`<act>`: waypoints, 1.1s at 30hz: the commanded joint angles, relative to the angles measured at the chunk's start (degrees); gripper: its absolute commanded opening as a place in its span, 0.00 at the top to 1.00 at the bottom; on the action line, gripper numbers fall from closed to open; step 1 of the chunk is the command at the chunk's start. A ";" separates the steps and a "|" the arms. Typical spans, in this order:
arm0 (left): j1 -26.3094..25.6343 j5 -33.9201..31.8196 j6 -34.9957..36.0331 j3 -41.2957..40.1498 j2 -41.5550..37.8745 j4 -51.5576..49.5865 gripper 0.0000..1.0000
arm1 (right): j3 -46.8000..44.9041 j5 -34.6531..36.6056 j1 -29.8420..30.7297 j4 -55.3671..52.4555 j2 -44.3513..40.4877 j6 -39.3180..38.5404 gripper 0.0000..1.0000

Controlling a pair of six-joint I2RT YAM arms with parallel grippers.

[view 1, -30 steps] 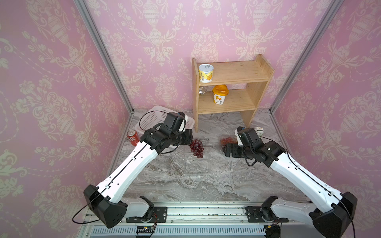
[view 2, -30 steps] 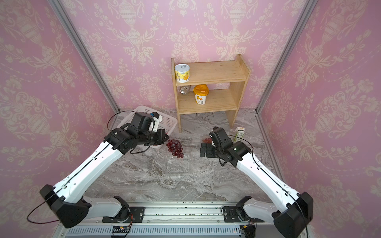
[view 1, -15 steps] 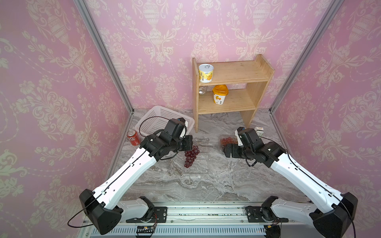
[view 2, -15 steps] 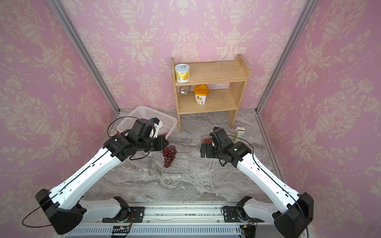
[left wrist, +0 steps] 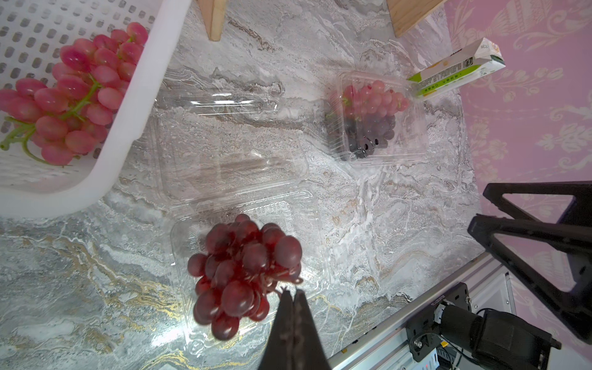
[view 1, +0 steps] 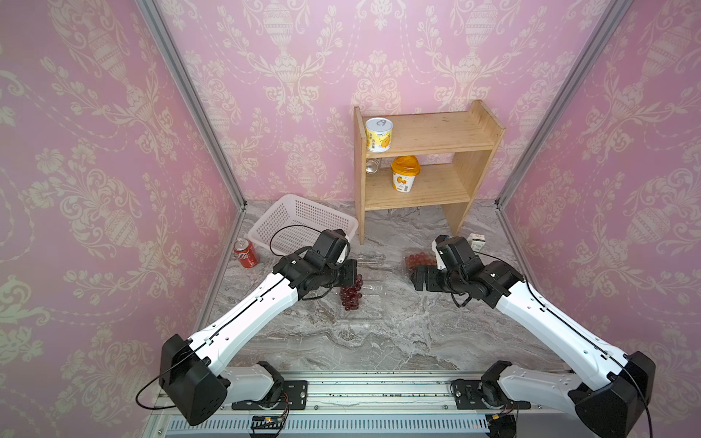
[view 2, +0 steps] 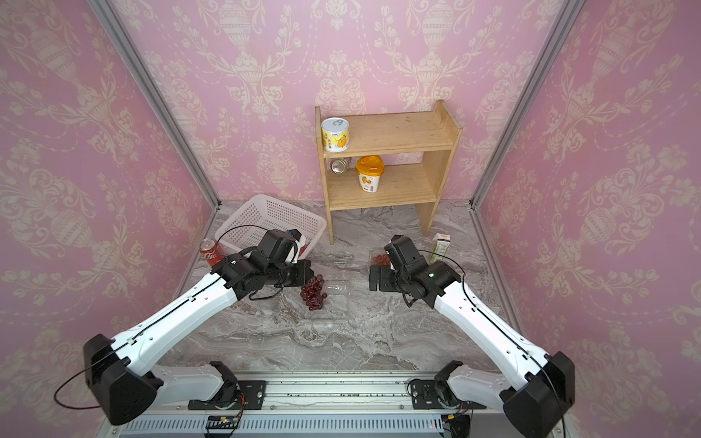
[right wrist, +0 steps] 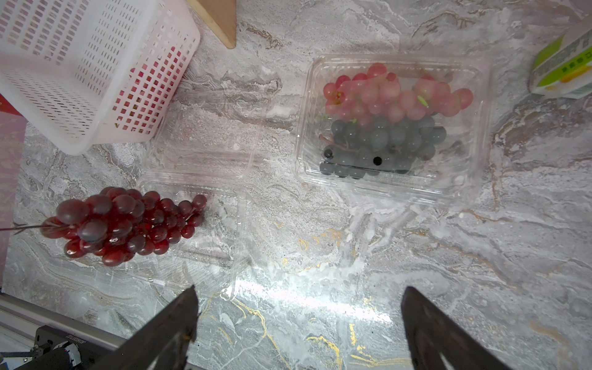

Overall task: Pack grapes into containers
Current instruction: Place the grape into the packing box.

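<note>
dark red bunch [view 1: 349, 295]: just left of frame centre in both top views. Long axis runs roughly top-to-bottom of the frame, stem end uppermost at the left gripper [left wrist: 293, 293], tip pointing to the lower edge. It hangs over the base of the open container [left wrist: 307, 221], whose lid lies flat next to the basket [left wrist: 109, 160]. Can't tell if the lowest grapes touch the plastic.

The left gripper is pinched tight on the thin stem. The right gripper [right wrist: 298, 290] has its jaws spread wide and holds nothing. It is over the marble top [right wrist: 352, 256], near the second container [right wrist: 464, 134]. That one holds a light pink bunch [right wrist: 394, 93] beside a near-black bunch [right wrist: 381, 141]; lid looks down. A loose pink bunch [left wrist: 70, 93] lies in the basket.
</note>
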 commanded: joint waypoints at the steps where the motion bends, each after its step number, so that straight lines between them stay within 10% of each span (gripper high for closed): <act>1: -0.84 2.13 -0.20 -1.43 0.50 4.31 1.00 | 0.67 1.14 -0.26 -0.31 0.84 0.73 0.00; 33: -5.73 7.15 -5.97 -8.92 10.58 14.67 1.00 | -0.04 0.22 -0.26 -0.03 1.90 0.35 0.00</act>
